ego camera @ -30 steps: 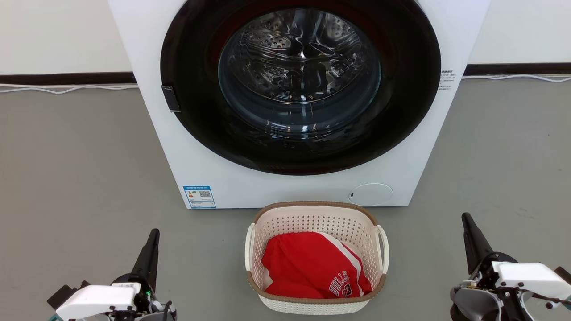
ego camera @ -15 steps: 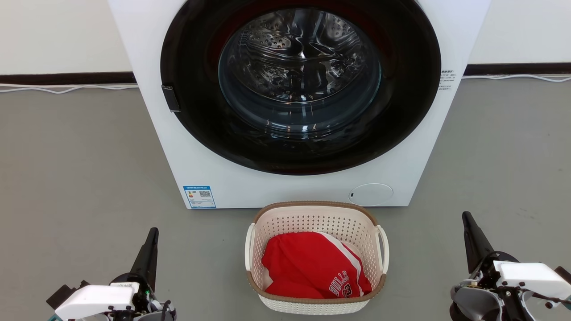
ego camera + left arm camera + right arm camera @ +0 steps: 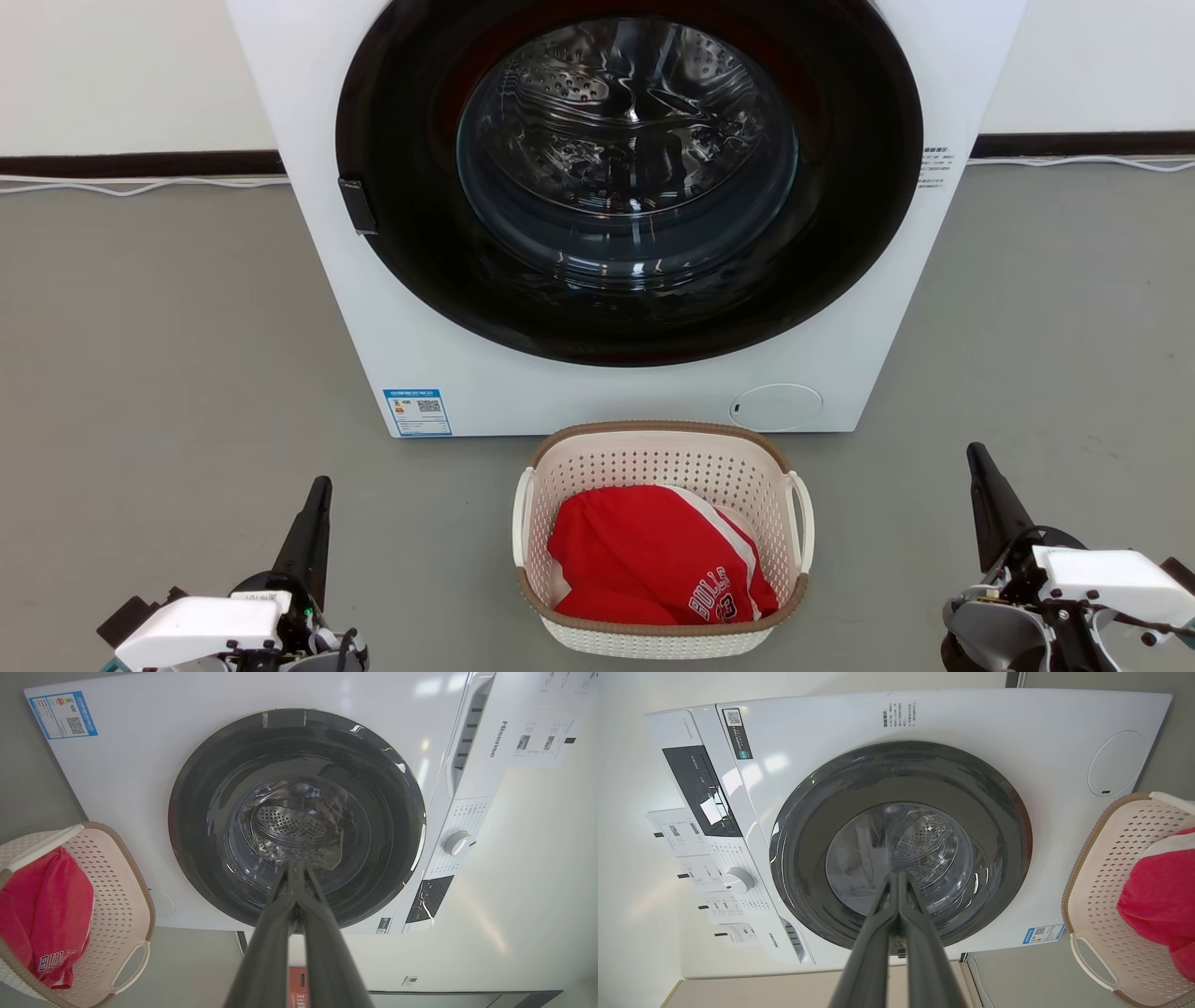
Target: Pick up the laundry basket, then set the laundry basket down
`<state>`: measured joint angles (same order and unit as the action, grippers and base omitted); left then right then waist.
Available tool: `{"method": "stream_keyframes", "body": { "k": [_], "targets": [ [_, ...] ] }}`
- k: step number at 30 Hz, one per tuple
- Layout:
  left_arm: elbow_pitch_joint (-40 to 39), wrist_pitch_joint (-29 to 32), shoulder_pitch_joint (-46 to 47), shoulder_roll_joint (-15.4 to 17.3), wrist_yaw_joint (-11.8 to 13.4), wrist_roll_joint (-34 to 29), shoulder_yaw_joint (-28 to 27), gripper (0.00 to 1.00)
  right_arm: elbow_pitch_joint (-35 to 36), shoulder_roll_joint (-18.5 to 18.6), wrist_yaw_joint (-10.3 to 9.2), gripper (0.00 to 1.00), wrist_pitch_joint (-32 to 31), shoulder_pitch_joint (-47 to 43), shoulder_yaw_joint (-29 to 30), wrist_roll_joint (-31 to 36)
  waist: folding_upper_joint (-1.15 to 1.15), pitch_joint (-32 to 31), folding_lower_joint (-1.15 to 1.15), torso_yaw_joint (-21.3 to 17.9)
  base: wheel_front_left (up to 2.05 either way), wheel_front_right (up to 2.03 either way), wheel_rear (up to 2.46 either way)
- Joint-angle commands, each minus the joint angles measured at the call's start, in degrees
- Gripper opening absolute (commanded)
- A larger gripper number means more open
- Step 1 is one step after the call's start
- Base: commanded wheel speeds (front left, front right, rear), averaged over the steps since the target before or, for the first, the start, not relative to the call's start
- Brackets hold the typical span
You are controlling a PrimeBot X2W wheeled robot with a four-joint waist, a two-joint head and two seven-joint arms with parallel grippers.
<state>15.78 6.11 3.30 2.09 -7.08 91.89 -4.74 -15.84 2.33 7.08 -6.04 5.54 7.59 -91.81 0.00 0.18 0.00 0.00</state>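
— Where does the laundry basket sit?
— Bottom centre, on the floor, between the left gripper and right gripper, touching neither; both pairs of fingers pressed together.

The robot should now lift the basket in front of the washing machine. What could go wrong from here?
Both the left gripper and the right gripper are shut and apart from the laundry basket; unopened, they may push its loop handles instead of gripping them.
The basket sits close to the washing machine; a forward swing could bump it.
An uneven lift could spill the red garment.
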Motion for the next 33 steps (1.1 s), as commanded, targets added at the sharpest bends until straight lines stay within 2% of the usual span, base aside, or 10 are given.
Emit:
{"method": "stream_keyframes", "body": {
  "k": [1, 33],
  "targets": [
    [-1.72, 0.37, 2.89, 0.78, -0.41, 0.29, -1.77, 0.00, 1.81, 0.54, 0.41, 0.00, -0.46, 0.64, -1.06, -0.35, 0.00, 0.00, 0.00, 0.00, 0.00, 0.00, 0.00],
    [-1.73, 0.37, 2.89, 0.78, -0.41, 0.29, -1.77, 0.00, 1.81, 0.54, 0.41, 0.00, -0.45, 0.64, -1.07, -0.36, 0.00, 0.00, 0.00, 0.00, 0.00, 0.00, 0.00]
  ]
}}
